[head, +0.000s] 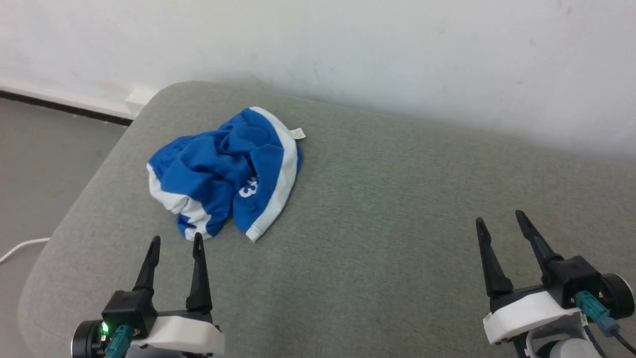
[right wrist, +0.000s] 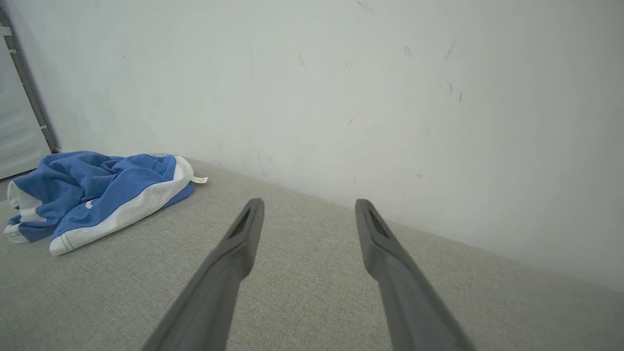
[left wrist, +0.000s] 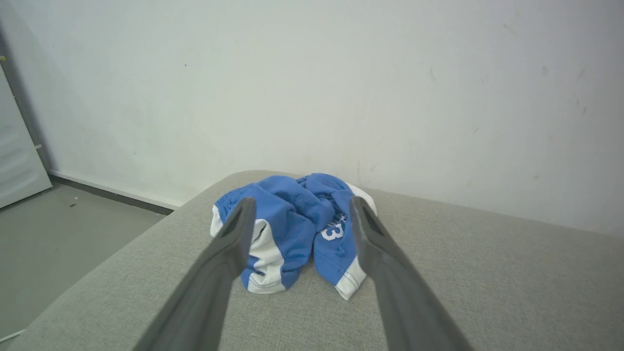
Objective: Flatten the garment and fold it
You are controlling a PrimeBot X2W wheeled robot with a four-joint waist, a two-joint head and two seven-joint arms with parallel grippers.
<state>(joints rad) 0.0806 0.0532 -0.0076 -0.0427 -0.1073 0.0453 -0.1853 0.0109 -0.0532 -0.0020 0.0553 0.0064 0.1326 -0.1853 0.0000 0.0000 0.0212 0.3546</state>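
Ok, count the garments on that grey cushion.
1: the blue shorts, heaped at the cushion's far left, just ahead of the open left pincer. Anything beneath the heap would be hidden.

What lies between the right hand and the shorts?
Only bare grey cushion. The head view shows nothing on the stretch from the right hand to the shorts.

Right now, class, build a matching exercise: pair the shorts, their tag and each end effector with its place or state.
1. shorts
2. tag
3. left end effector
4. right end effector

A. open, over bare cushion, far from the shorts
B. crumpled in a heap
C. open, just short of the shorts' near edge
D. pokes out at the far edge

Pairs: 1-B, 2-D, 3-C, 4-A
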